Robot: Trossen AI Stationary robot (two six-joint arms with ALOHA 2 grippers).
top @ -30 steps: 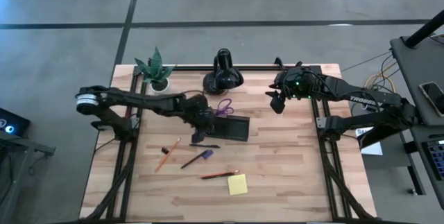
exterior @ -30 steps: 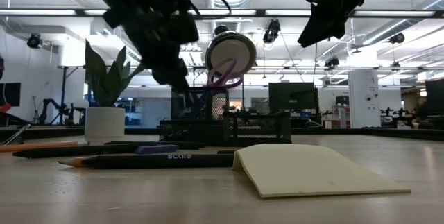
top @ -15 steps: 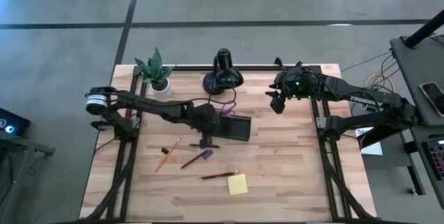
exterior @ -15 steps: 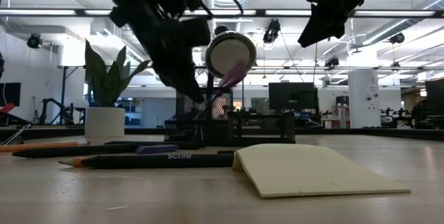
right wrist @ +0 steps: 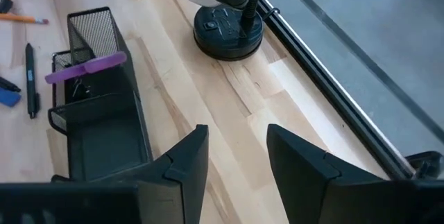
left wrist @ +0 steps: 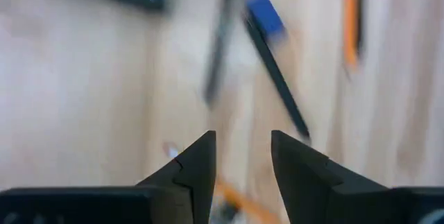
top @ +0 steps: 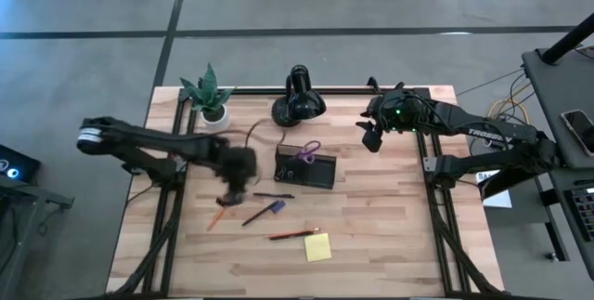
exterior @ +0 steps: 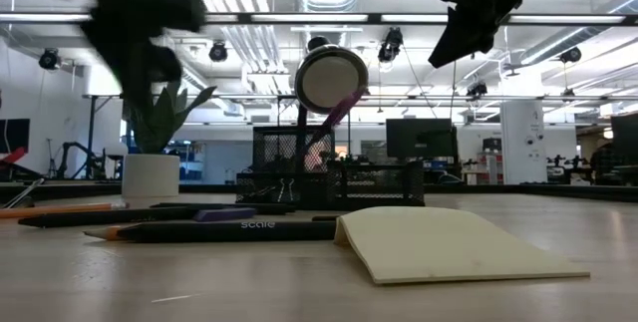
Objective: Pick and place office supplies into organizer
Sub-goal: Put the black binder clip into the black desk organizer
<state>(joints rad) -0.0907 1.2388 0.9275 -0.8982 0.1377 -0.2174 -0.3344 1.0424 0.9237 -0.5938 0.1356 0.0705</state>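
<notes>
Near the surface's left edge, left pincer [top: 232, 191] now hovers parted and empty over loose pens, having left the organizer [top: 304, 166]. Purple scissors [top: 307, 150] stand inside: delivered. Right pincer [top: 368, 136] waits parted, empty, back right.

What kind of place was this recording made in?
Most likely an open robotics lab or workshop. The low view shows an exposed ceiling with strip lights and ducts, a monitor on benches beyond the table, and another robot arm far off at the left.
</notes>
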